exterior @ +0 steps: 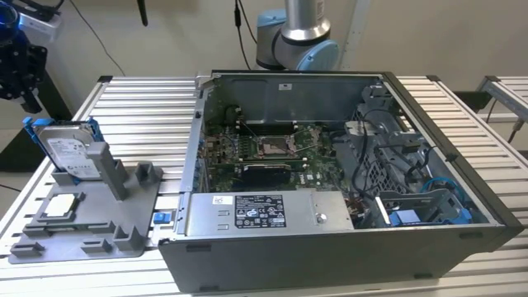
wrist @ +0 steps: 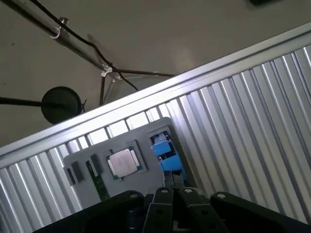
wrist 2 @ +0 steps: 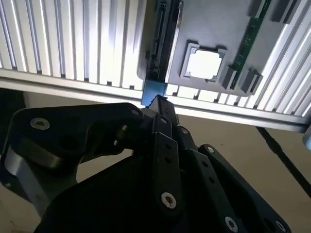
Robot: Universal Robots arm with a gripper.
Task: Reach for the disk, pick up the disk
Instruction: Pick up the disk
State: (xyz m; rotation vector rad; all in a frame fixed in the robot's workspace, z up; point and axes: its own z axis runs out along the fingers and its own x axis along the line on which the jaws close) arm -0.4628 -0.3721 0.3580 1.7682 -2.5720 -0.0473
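Exterior view: disk (exterior: 68, 148) on edge in its holder, claw (exterior: 27, 99) closed and clear of it

A slatted metal table (exterior: 140, 105) spans the frame. On it, from the centre to the right of the frame, lies an open computer case (exterior: 330, 260) with its boards and cables exposed. Behind the case, at the top centre, rises the robot arm's base (exterior: 298, 31).

At the lower left of the frame a grey holder (exterior: 123, 204) sits on the table just beside the case. The disk stands upright in a slot at the holder's far end, at the left of the frame. Its white label faces the camera and its blue frame shows along the edges.

The claw hangs at the upper left edge of the frame, above the disk and apart from it. In the second wrist view its black fingers (wrist 2: 160, 145) lie together, tips meeting with nothing between them, and the disk shows edge-on beyond them.

A small square silver chip (exterior: 62, 207) lies flat in the holder, near the disk's foot. In the second wrist view a green memory stick (wrist 2: 248, 39) lies in the holder beside the chip. A small blue piece (exterior: 161, 218) sits between holder and case.
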